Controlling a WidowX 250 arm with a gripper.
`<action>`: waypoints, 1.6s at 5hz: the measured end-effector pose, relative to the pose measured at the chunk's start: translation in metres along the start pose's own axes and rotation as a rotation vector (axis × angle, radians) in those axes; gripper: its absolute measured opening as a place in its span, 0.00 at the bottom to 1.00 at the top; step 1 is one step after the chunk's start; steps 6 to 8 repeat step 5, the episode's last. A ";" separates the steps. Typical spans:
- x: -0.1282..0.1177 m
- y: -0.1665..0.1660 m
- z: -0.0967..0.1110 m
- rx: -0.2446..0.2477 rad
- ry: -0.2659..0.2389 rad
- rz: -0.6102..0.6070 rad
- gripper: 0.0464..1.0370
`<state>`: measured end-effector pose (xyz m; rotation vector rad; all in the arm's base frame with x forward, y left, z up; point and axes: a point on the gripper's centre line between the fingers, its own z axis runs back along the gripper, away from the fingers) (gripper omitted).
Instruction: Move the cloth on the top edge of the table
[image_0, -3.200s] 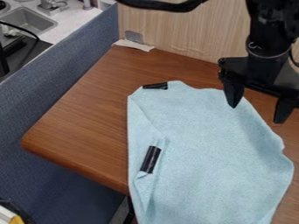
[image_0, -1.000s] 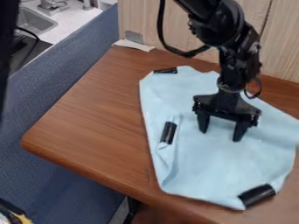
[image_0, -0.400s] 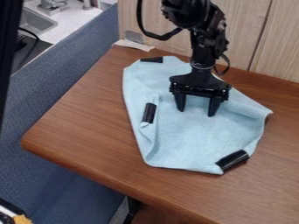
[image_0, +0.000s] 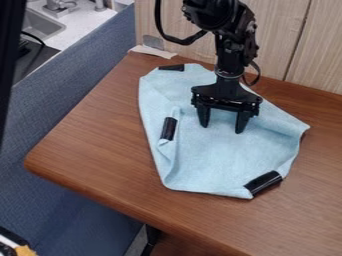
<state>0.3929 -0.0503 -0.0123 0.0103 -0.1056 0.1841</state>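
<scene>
A pale blue cloth with a soft, matte, towel-like surface lies on a brown wood-grain table with a rounded corner. Its narrow upper end is near the table's back edge, by a light wood-panelled wall, and the rest spreads forward and to the right over the tabletop. The outline is uneven and many-sided, widest across the lower half, with a blunt point at the right. The left side is folded over in a long, narrow flap with soft creases running down towards the lower left corner.

Glossy black strips mark the cloth: a short one at the upper left corner, an upright, slightly slanting one on the left fold, and a thicker, tilted one at the lower right corner. A small dark bit shows at the right edge.

A black two-finger gripper points down over the cloth's upper middle, its two fingers spread well apart, with pale blue fabric visible between them. Whether the tips touch it, I cannot tell.
</scene>
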 end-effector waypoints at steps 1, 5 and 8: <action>-0.002 -0.002 0.005 -0.011 0.010 -0.007 0.96; -0.003 -0.009 0.107 -0.029 -0.202 -0.011 0.96; -0.003 -0.009 0.107 -0.029 -0.202 -0.011 0.96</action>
